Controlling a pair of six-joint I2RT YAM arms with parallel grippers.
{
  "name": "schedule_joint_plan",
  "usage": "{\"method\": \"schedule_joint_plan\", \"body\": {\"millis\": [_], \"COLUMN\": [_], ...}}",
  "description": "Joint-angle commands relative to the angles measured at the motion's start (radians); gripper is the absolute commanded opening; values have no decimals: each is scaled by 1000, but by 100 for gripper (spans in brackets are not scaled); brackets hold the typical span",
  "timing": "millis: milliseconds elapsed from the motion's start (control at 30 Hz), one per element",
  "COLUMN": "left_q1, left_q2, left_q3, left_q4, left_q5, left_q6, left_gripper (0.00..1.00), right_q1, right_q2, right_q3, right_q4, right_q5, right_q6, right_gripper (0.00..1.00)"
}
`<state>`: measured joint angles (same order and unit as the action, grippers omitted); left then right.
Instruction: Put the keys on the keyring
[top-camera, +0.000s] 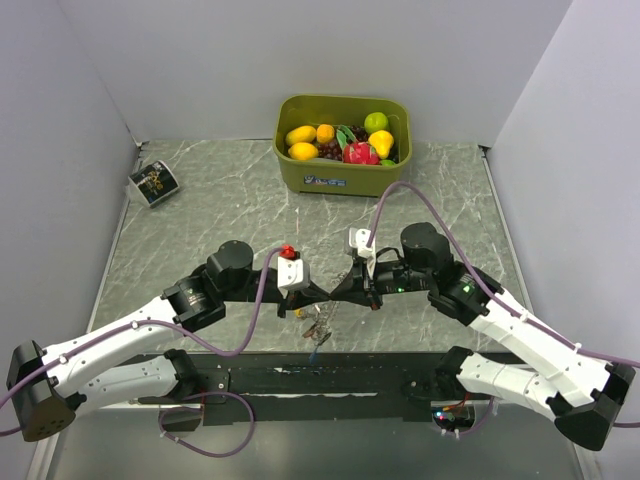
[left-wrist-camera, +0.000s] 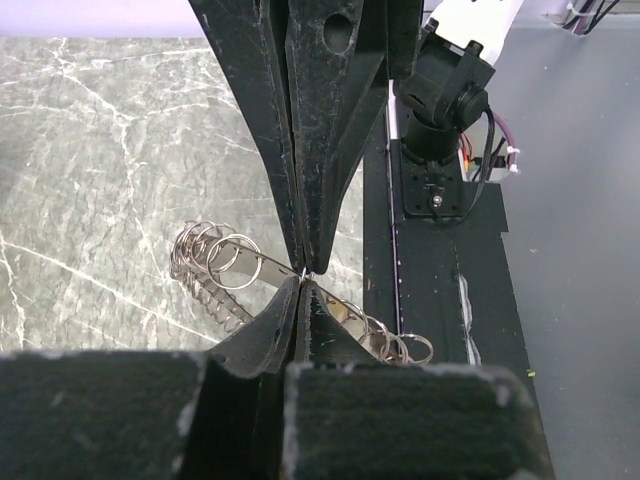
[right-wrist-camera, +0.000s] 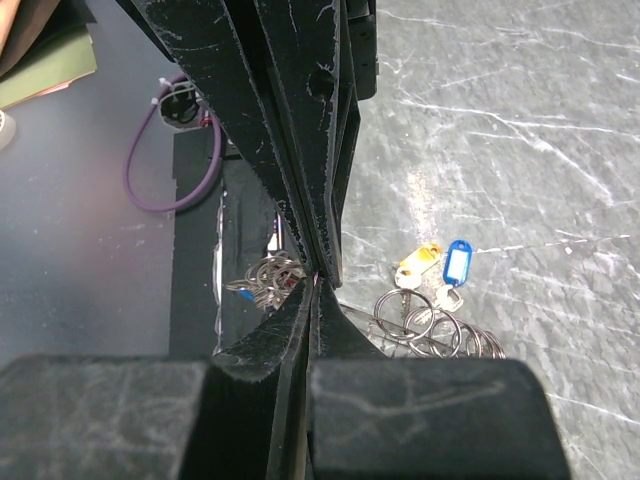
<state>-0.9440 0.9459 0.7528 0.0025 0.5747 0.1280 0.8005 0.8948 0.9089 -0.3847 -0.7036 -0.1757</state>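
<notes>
My left gripper (top-camera: 324, 292) and right gripper (top-camera: 338, 292) meet tip to tip above the near edge of the marble table. Both are shut, pinching a thin glint of metal between them. Below the tips hangs the keyring (top-camera: 316, 322), a grey metal band and coil strung with several small rings (left-wrist-camera: 228, 262). In the left wrist view my own gripper (left-wrist-camera: 302, 281) comes up from below and the right gripper (left-wrist-camera: 305, 260) comes down from above. The right wrist view shows its gripper (right-wrist-camera: 314, 283), the rings (right-wrist-camera: 430, 322), and keys with a yellow tag (right-wrist-camera: 420, 262) and a blue tag (right-wrist-camera: 457, 264).
A green bin (top-camera: 340, 180) of toy fruit stands at the back centre. A small black-and-white packet (top-camera: 155, 183) lies at the back left. A black strip (top-camera: 330, 375) runs along the near edge between the arm bases. Grey walls close in both sides.
</notes>
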Motion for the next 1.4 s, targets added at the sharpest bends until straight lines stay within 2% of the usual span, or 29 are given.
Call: {"method": "schedule_joint_plan", "body": {"millis": [0,67,100,133,167,233,267,367,433,467,600,767,967,1200,1367], "left_q1": [-4,-4,-4,-4,-4,-4,-4,-3,-4,-4,-4,-3,-4,-4,-4], "left_q2": [-33,-44,-55,-59,-67,-90,-99,-139,-174,-188,-269,-366,-458,-467,-473], "left_q3": [0,-29,-36,-55,-66,-104,-119,-185,-236,-251,-341,-400,-409,-392,-339], "left_q4": [89,134,149,175,194,262,289,410,465,522,620,640,574,518,371], "left_q5": [19,7,4,-12,-16,-32,-39,-52,-59,-64,-44,-10,-7,-70,-137], "left_q6": [-30,-56,-63,-73,-89,-117,-120,-175,-188,-189,-162,-50,-7,-39,-45], "left_gripper": [1,1,1,1,1,1,1,1,1,1,1,1,1,1,1], "right_q1": [5,3,3,3,3,3,3,2,2,2,2,2,2,2,0], "right_q2": [-48,-92,-109,-140,-154,-181,-188,-198,-200,-200,-207,-220,-231,-223,-218], "right_q3": [-13,-44,-76,-88,-99,-119,-122,-137,-149,-153,-166,-159,-159,-188,-212], "right_q4": [124,208,242,265,303,326,342,365,380,380,415,389,362,360,346], "right_q5": [-25,-27,-33,-33,-33,-27,-27,-43,-63,-68,-71,-40,-17,19,176], "right_q6": [36,60,91,102,116,139,142,162,174,174,208,194,186,205,249], "right_gripper": [12,26,39,45,55,63,71,86,93,99,99,99,99,99,99]}}
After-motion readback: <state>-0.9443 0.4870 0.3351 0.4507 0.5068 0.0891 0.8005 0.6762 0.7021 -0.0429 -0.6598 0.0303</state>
